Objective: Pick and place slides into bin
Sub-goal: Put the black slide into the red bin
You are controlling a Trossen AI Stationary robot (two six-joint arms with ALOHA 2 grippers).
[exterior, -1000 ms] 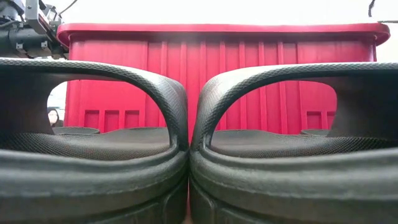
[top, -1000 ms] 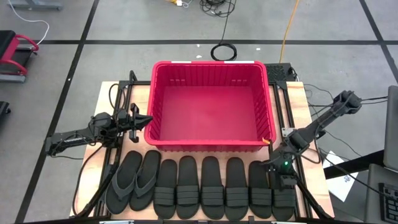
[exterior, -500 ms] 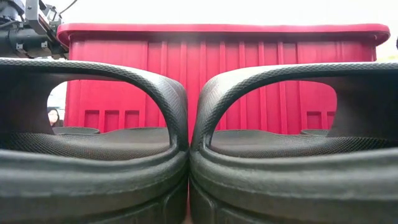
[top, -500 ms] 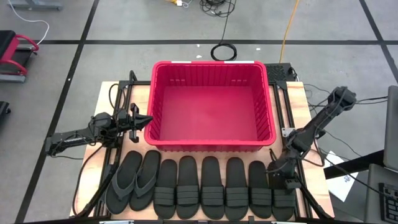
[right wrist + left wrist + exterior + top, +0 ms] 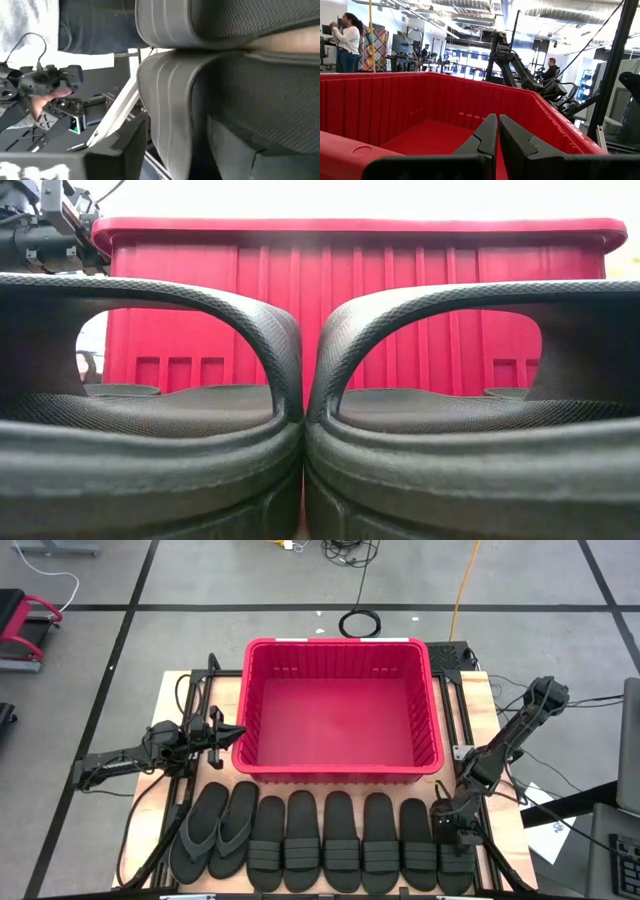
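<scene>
Around us is a workshop floor of grey tiles marked with dark lines, cables trailing beyond the table (image 5: 170, 690), a pale wooden top on a dark frame. The bin (image 5: 341, 646) sits at the far middle of that table, and from above we see only bare red floor inside it, so by our reckoning nothing has gone in yet. All eight slides (image 5: 323, 840) lie in a single row along the near edge, touching side by side: two thong-strapped ones at the left end, six band-strapped ones to their right. Our right gripper (image 5: 452, 832) is low over the rightmost slide (image 5: 456, 858), its wrist camera filled by a ribbed strap close up; its fingers are apart and closing, and do not have hold of anything yet. Our left gripper (image 5: 498, 131) waits at the bin's left wall, fingers pressed almost together and empty. The first pick looks to be under way; all eight placements remain.
</scene>
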